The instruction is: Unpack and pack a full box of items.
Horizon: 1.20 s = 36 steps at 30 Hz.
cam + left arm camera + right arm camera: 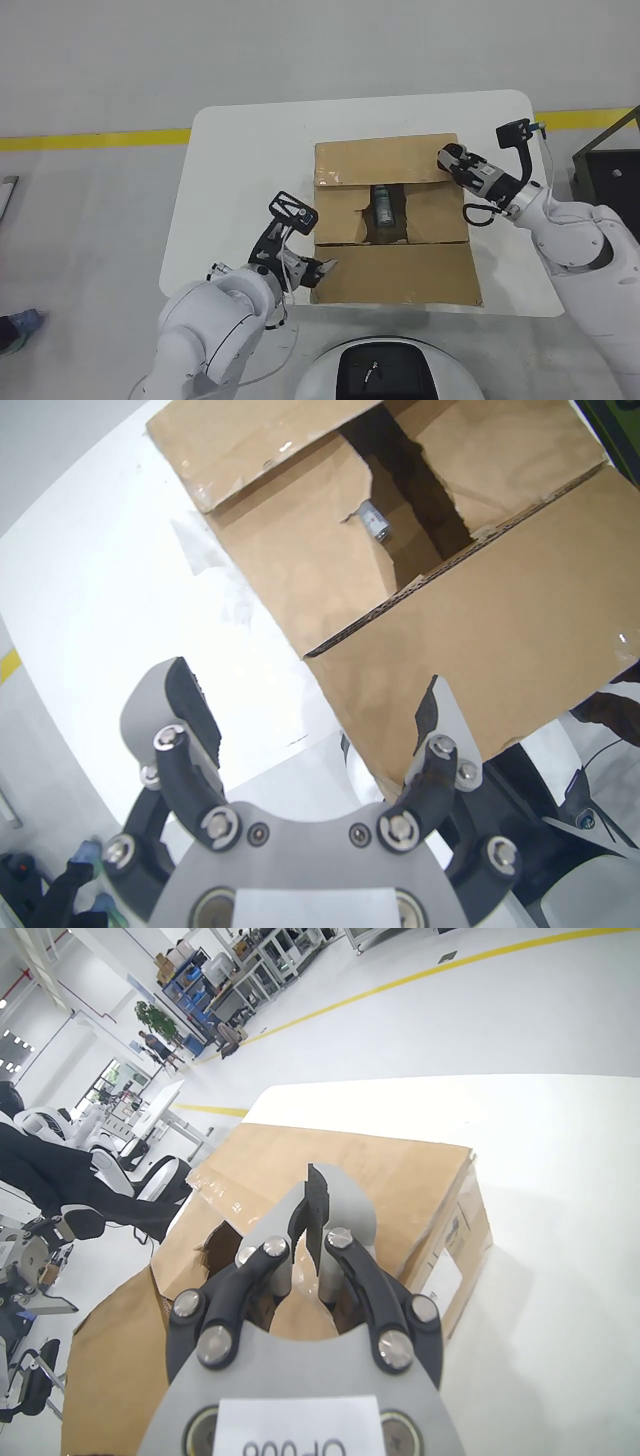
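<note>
Sitting right of centre on the white tabletop (250,160) is a brown cardboard box (400,275), its task-side top partly folded over. The two long flaps lie almost flat, one on the robot's side and one on the far side. Between them the shorter inner flaps leave a dark gap. The edges of those inner flaps are torn and ragged, scraps of clear tape cling to the far flap, and the cut edges show corrugation. A white label sits on the box's end wall in the right wrist view.

Down in the gap lies a small cylinder (383,205) with a pale label, on its side.

The left claw (315,268) is at the box's near left corner, spread wide and gripping nothing. One finger (440,720) stands right at the corner of the near flap, the other over bare tabletop.

The right claw (447,157) hangs over the far right corner of the box top, its pads (315,1208) pressed together with nothing visible between them.
</note>
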Tool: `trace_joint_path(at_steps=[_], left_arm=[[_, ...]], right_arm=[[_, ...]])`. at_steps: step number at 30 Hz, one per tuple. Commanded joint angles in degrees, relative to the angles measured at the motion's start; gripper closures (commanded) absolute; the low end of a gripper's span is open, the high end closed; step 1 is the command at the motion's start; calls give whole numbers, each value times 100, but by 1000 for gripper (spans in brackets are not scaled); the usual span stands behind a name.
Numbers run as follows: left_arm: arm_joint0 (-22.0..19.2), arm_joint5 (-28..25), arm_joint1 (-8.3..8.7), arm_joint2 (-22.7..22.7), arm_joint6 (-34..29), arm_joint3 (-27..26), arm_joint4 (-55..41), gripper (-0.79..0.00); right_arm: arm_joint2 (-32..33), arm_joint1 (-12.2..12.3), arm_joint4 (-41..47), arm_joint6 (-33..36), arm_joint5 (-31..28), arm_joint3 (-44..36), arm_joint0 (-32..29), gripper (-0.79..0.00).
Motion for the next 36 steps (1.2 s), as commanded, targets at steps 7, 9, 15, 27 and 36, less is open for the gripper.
trace_joint_path(at_steps=[7, 9, 15, 27, 36], left_arm=[[735, -43, 72, -255, 164, 212, 278, -785], [805, -121, 77, -162, 204, 292, 277, -785], [814, -79, 67, 153, 208, 387, 408, -785], [849, -16, 78, 364, 6, 246, 920, -785], [1035, 474, 79, 230, -21, -81, 1714, -785]], right_arm=[[-80, -2, -50, -63, -5, 72, -31, 0], [-89, 0, -64, -70, -6, 83, -24, 0], [-119, 1, -155, -189, -56, 62, -69, 0], [-146, -4, 7, -347, -242, 91, -93, 0], [-41, 17, 114, -416, -434, -14, -188, 0]])
